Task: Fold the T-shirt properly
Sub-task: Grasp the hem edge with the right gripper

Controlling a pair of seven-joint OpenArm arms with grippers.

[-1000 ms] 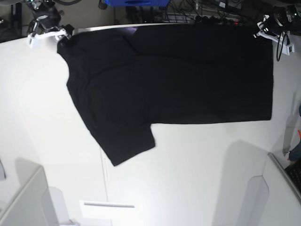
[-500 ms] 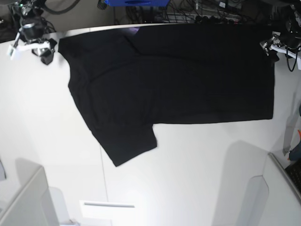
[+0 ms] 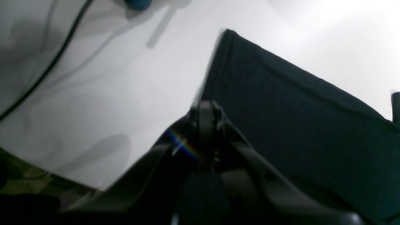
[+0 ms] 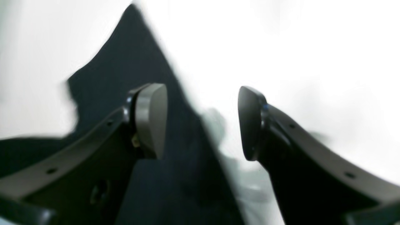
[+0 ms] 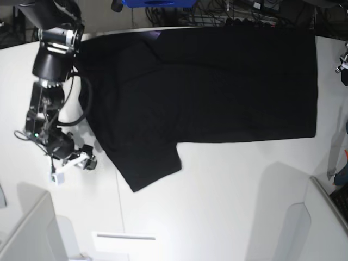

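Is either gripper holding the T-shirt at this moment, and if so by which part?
Neither. The right gripper is open beside the T-shirt, its fingers apart with nothing clamped. The left gripper is shut, apparently on nothing.

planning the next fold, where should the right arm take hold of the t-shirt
Probably the sleeve hem at the T-shirt's lower corner, coming in from the bare table side. That sleeve sticks out past the body as a free flap, and the right gripper, jaws open, is beside it.
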